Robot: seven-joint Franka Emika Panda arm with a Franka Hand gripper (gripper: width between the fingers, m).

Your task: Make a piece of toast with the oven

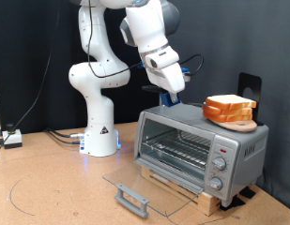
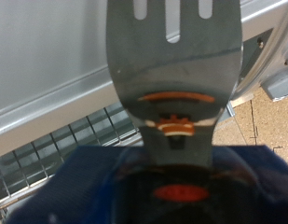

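The silver oven [image 1: 203, 141] stands at the exterior view's right on a wooden base, its glass door [image 1: 135, 180] folded down flat with the grey bar handle [image 1: 131, 198] at the front. The wire rack [image 1: 177, 145] inside is bare. A thick stack of bread slices [image 1: 229, 110] sits on the oven's top. No single slice of toast shows. My gripper [image 1: 173, 92] hovers over the oven's top, at its end towards the exterior view's left, shut on a black-handled slotted grey spatula [image 2: 176, 56]. The wrist view shows the spatula blade over the oven's top edge and the rack [image 2: 50, 154].
The arm's white base [image 1: 99, 131] stands left of the oven. Two knobs [image 1: 220, 165] are on the oven's right panel. A black stand [image 1: 248, 87] rises behind the bread stack. Cables and a small box [image 1: 11, 139] lie at the far left.
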